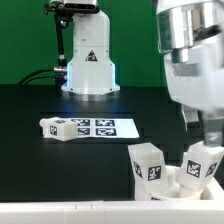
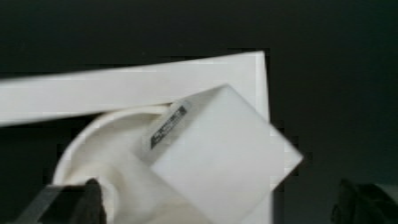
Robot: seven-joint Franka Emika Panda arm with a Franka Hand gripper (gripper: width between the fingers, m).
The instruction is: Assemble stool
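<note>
**Stool kit: pincer spread wide, two legs upright at the seat**

In the exterior view, the round seat (image 1: 180, 181) lay at the near edge of the black table (image 1: 30, 100), towards that view's right, and was largely masked. Two legs stood upright at it. The left upright leg (image 1: 148, 162) was in plain sight, and the right upright leg (image 1: 205, 160) stood directly under the arm (image 1: 190, 60). Whether either was home in a socket could not be determined. The lying leg (image 1: 55, 128) rested at the left end of the marker board (image 1: 100, 127), though whether on it or against it was unclear. The white bar (image 1: 80, 213) ran along the bottom edge, cut off.

In the wrist view, the gripper (image 2: 217, 203) was spread wide, its dark fingertips (image 2: 63, 203) at the frame's corners, gripping nothing. Between them showed a tagged leg (image 2: 222, 150) over the curved seat (image 2: 107, 140); which upright leg it was could not be confirmed. The picture was blurred and the tag was unreadable.
</note>
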